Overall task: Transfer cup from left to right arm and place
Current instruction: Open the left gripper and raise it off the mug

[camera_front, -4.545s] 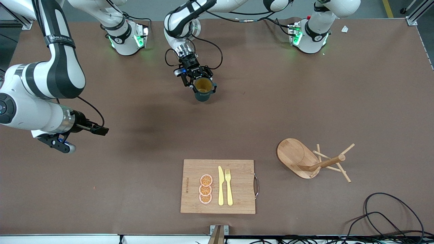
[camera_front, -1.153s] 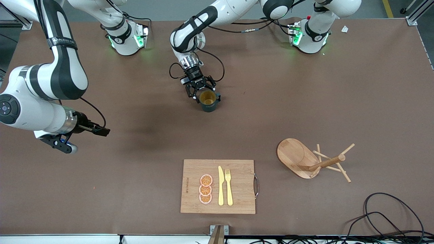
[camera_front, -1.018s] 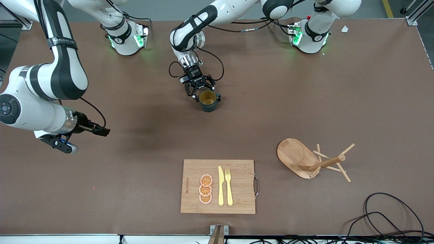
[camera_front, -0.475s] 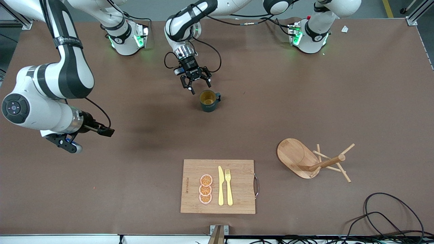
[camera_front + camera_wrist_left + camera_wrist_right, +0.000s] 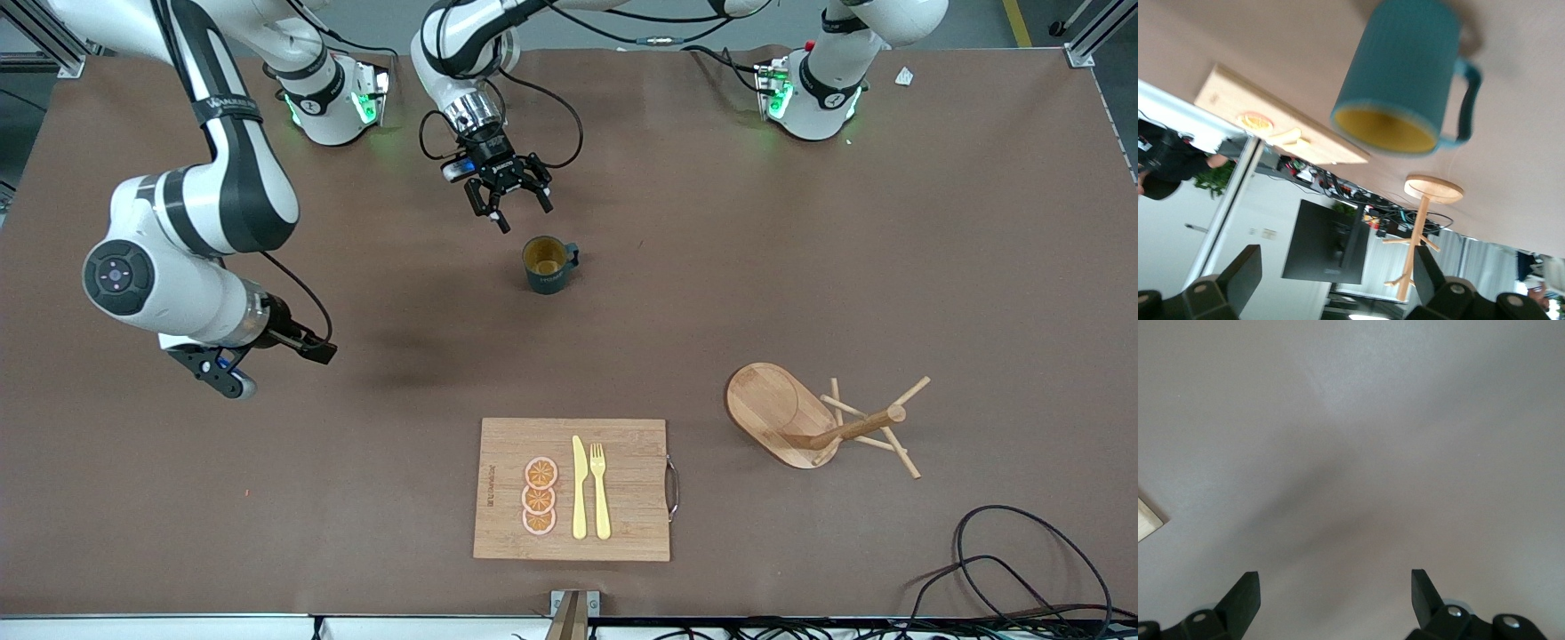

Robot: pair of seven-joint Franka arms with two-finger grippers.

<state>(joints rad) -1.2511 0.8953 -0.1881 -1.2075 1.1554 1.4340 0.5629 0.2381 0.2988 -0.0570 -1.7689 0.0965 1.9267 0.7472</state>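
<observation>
Left tool hangs wide open, holding nothing, top center of the frame just above the cup, which sits upright on the desk. Right tool is spread open and empty too, over bare desk at mid-left.

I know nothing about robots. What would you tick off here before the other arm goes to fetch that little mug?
1. Cup standing upright on the table: ok.
2. Left pincer open and clear of the cup: ok.
3. Right pincer open and holding nothing, over bare table toward the right arm's end: ok.
4. Nothing standing between the right pincer and the cup: ok.
5. Cup handle free to reach, pointing toward the left arm's end: ok.
6. Where the cup should finally go: cannot tell.
</observation>
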